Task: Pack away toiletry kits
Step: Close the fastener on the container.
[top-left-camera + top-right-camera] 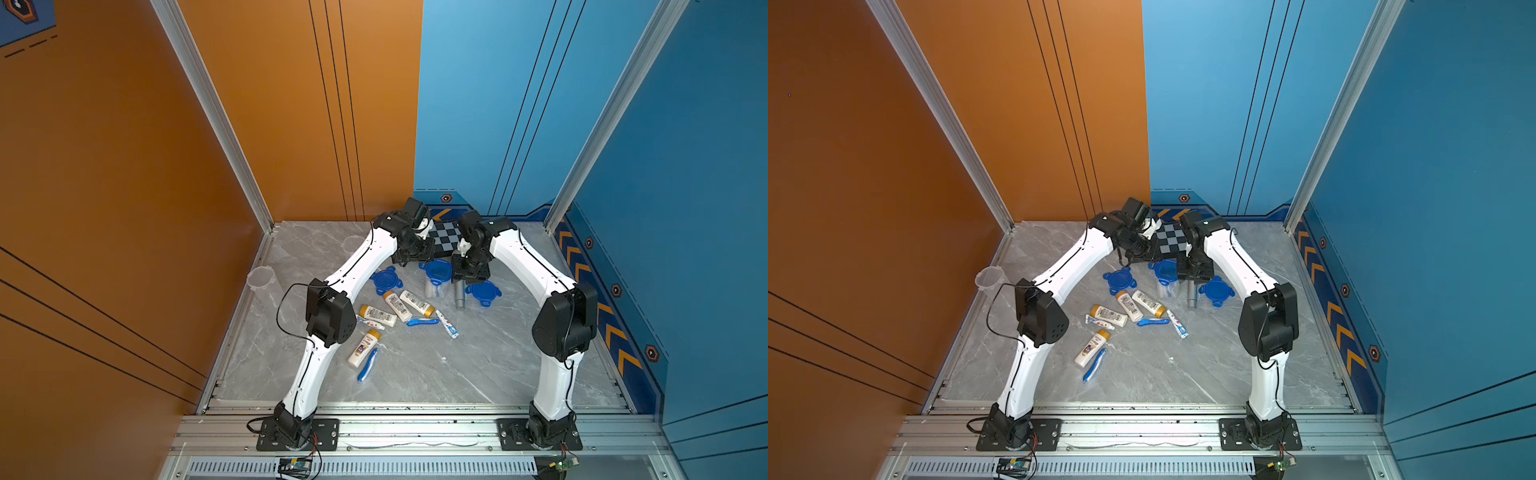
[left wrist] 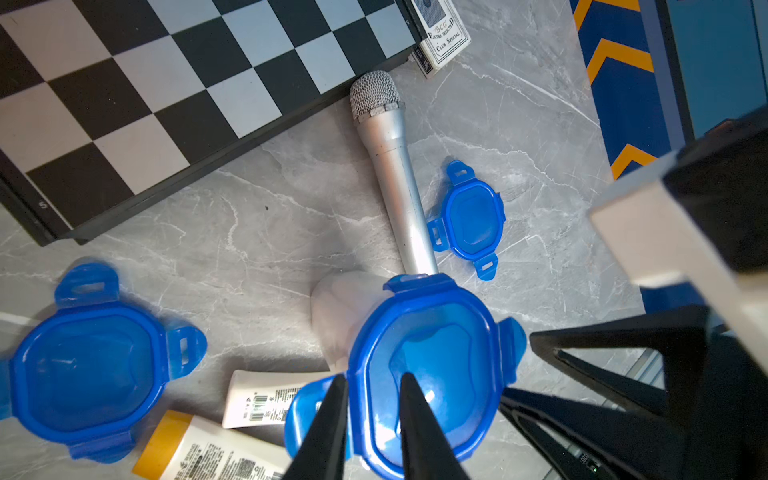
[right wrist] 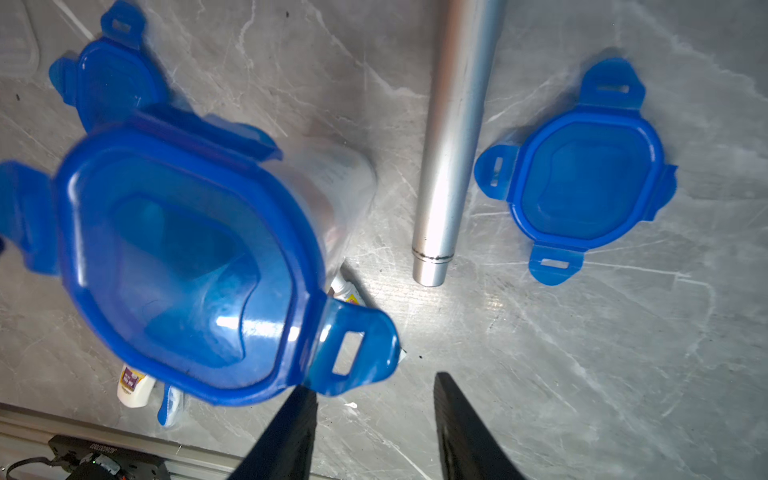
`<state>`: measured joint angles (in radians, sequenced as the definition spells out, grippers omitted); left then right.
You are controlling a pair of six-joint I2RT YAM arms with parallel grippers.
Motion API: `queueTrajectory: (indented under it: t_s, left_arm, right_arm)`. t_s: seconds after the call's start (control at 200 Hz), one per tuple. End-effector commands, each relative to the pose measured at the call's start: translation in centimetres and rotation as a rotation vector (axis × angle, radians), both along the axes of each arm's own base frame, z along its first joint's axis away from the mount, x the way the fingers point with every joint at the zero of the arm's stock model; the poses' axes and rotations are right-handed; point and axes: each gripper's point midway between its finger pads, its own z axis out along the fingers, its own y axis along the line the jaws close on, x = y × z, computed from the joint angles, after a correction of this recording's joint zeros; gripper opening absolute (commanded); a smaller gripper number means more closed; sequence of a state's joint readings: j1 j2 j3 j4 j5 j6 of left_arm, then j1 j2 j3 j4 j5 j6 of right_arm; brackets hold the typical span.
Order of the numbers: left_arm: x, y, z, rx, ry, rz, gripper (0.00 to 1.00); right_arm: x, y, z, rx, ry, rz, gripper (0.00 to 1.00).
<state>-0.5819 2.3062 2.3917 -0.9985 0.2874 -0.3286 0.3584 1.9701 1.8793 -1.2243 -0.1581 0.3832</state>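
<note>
You are at the closing step on one kit. The lidded cup (image 1: 434, 289) stands near the centre of both top views, just below the chessboard (image 1: 444, 239). Its blue lid (image 2: 424, 357) is seated on top, and white items show dimly through the wall.

Your left gripper (image 2: 374, 376) is at the lid's edge, bottom centre of the left wrist view. Its jaws stand narrowly apart with the rim between them, and I cannot tell whether they pinch it.

Your right gripper (image 3: 374, 382) hangs just beside the cup, jaws apart over bare surface (image 3: 582, 374) and holding nothing. One tab (image 3: 353, 353) juts out flat just ahead of them, lower centre of the right wrist view.

That tab looks unlatched, so the next move likely calls for steadying the cup with one arm and pressing each tab down with the other. Go gently: the tall cup could tip onto the microphone (image 1: 459, 297) just beside it.

The rest is unpacked below the cup in the top views:
- bottles (image 1: 377, 316)
- toothbrushes (image 1: 422, 322)
- toothpaste tubes (image 1: 448, 325)

Two loose lids (image 1: 386, 280) flank the cup, and the empty cups (image 1: 262, 282) stand well apart at the left.
</note>
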Motion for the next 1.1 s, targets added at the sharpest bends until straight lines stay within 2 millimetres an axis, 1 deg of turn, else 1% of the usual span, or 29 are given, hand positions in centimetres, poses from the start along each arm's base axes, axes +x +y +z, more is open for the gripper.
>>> queueTrajectory:
  t_s: [0.0,0.105,0.21,0.265,0.31,0.335,0.385,0.47,0.636,0.786,0.971,1.096]
  left_arm:
    - [-0.2,-0.1,1.2,-0.008,-0.027,-0.009,0.25]
    - [-0.4,-0.2,1.3,-0.015,-0.017,0.000,0.25]
    - [-1.1,-0.3,1.0,-0.021,0.022,0.022,0.26]
    - [-1.5,-0.1,1.0,-0.029,0.044,0.035,0.30]
    - [-1.9,0.1,1.0,-0.028,0.059,0.048,0.39]
    - [-2.2,0.2,1.2,-0.026,0.063,0.051,0.41]
    - [-2.6,0.2,1.3,-0.019,0.074,0.047,0.43]
    - [-3.2,-0.3,1.4,-0.010,0.081,0.037,0.43]
    - [-3.4,-0.6,1.3,0.017,0.079,0.030,0.41]
    - [-3.5,-0.4,0.9,0.033,0.083,0.032,0.40]
    - [-3.6,-0.1,0.0,0.052,0.098,0.034,0.38]
    - [-3.8,0.3,-0.1,0.066,0.099,0.035,0.37]
  right_arm:
    - [0.7,-1.3,0.4,-0.038,-0.008,0.001,0.48]
    - [1.0,-1.3,0.7,-0.027,-0.013,0.001,0.48]
    - [0.2,-0.9,1.4,-0.005,-0.002,0.005,0.48]
    - [-0.4,-0.9,2.2,0.007,-0.006,0.003,0.48]
    - [-0.9,-0.9,2.8,0.015,-0.014,-0.004,0.48]
    - [-1.0,-1.0,3.2,0.022,-0.022,-0.010,0.48]
    - [-1.0,-0.9,3.5,0.041,-0.024,-0.017,0.48]
    - [-0.2,-0.4,3.2,0.074,-0.020,-0.028,0.48]
    - [1.5,0.8,3.2,0.116,-0.036,-0.040,0.47]
    - [1.8,1.0,2.2,0.144,-0.021,-0.061,0.47]
    - [2.3,1.0,1.7,0.168,-0.018,-0.078,0.46]
    - [2.4,1.2,1.3,0.184,-0.007,-0.082,0.46]
